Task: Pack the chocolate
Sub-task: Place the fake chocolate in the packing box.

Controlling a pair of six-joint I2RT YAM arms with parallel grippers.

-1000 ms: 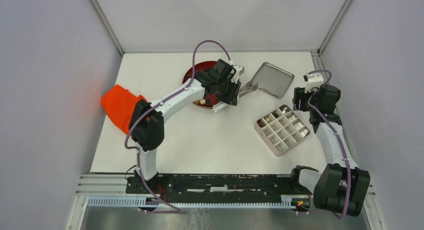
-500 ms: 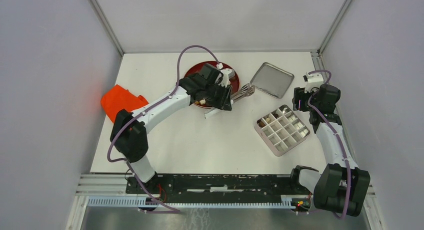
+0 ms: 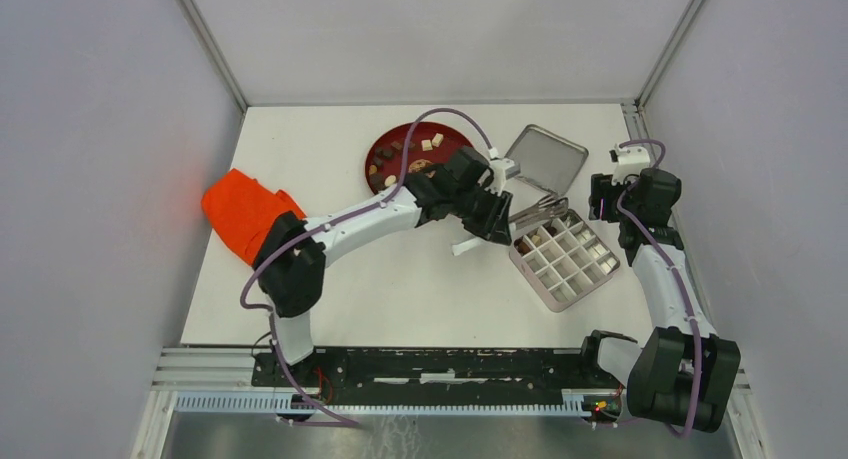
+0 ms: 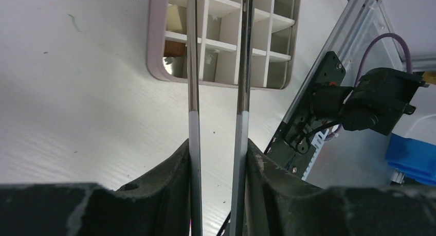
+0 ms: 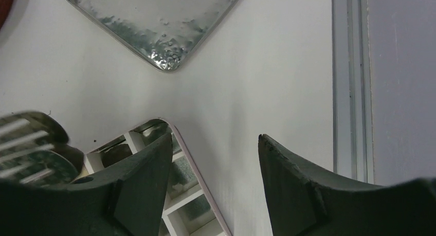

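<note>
Small brown and cream chocolate (image 3: 432,141) pieces lie on the red plate (image 3: 375,149). A few more sit in the far-left cells of the white gridded box (image 3: 590,279), where a brown chocolate (image 4: 175,49) piece shows in one cell. My left gripper (image 3: 497,219) (image 4: 218,153) is shut on metal tweezers (image 3: 537,213) (image 4: 193,66), whose two arms reach over the box's (image 4: 154,51) far-left corner. The tips are cut off in the left wrist view, so I cannot see whether they hold anything. My right gripper (image 3: 604,207) (image 5: 213,143) hangs open and empty over the box's (image 5: 191,161) far-right rim.
A square metal lid (image 3: 545,159) (image 5: 154,20) lies beyond the box. An orange cloth (image 3: 243,214) sits at the table's left edge. Enclosure walls stand on the left, right and back.
My left arm swung right from over the red plate to the box, carrying the tweezers and uncovering the plate. The right arm stayed still.
</note>
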